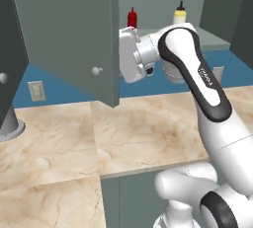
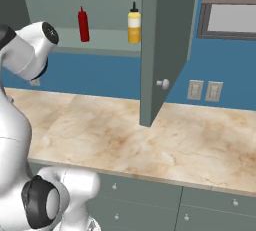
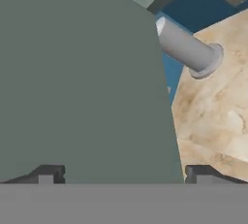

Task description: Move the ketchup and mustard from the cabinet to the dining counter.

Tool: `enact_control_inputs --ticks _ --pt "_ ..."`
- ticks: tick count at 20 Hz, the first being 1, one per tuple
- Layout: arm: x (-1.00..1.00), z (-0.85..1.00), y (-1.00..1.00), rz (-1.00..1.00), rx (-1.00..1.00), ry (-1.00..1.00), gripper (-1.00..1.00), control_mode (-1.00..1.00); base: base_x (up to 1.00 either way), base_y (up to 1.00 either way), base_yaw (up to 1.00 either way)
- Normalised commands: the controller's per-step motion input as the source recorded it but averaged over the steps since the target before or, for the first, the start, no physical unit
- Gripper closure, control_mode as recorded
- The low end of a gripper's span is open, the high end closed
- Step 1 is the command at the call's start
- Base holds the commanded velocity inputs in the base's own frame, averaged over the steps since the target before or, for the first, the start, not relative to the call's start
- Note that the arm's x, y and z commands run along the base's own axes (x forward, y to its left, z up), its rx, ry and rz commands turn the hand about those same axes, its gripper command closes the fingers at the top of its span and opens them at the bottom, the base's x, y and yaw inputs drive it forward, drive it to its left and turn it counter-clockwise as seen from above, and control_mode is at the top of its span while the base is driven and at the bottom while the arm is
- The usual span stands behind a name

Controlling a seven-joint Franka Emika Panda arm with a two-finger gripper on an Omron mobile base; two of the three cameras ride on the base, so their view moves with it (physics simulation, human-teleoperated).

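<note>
The ketchup [image 1: 132,18] stands upright on the cabinet [image 2: 100,40] shelf with the mustard [image 1: 179,15] well apart beside it, both above and beyond the hand. The gripper [image 3: 125,172] has its fingers spread wide, holding nothing, and points close at the open left door [image 1: 69,29], whose panel lies right ahead of the tips. To do this step well, the hand likely needs to push the door wider open, turn to the shelf, rise to shelf height and approach the ketchup level, jaws straddling the body.
</note>
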Motion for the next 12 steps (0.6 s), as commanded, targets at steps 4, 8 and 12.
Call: enact_control_inputs --ticks 4,8,12 --pt "-0.44 0.09 1.00 0.29 0.00 0.00 -1.00 -1.00 0.00 0.00 0.00" --pt "-0.50 0.16 0.59 0.19 0.00 -0.19 -1.00 -1.00 0.00 0.00 0.00" --pt "-0.06 0.27 -0.27 -0.05 -0.05 -0.45 -1.00 -1.00 0.00 0.00 0.00"
